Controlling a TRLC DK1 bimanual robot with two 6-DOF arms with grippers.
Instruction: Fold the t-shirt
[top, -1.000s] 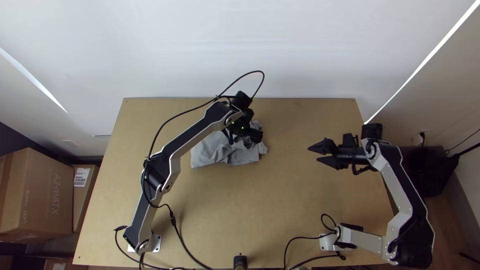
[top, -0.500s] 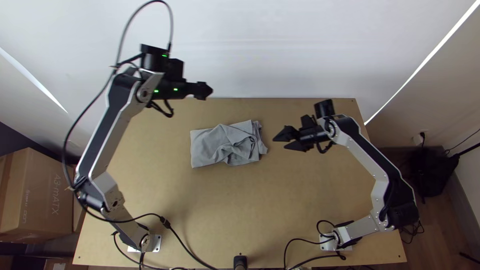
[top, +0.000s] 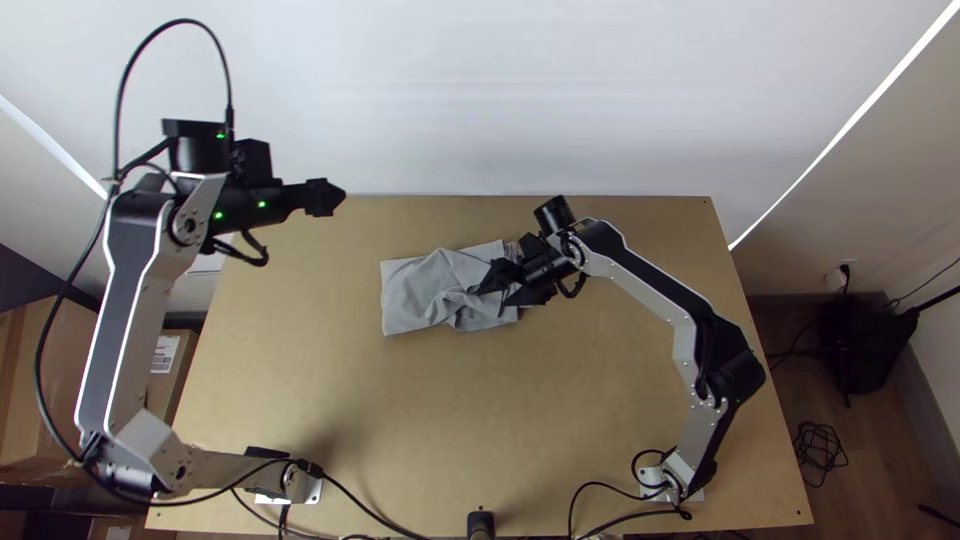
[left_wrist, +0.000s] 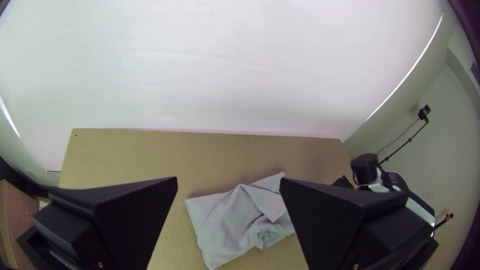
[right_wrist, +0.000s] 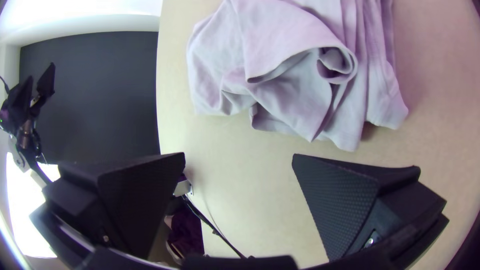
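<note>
"Item one?"
"T-shirt (right_wrist: 285, 65), grey, one; bunched in loose folds, one part curled into a small roll; lying on the desk (right_wrist: 240, 185)."
"Item two?"
"Right tool (top: 495, 296); two wide black fingers, set well apart, the cloth beyond their tips."
"Item three?"
"Left tool (top: 340, 196), farther off, past the desk's edge; fingers parted."
"Item four?"
"Cable (right_wrist: 220, 234), black, one."
</note>
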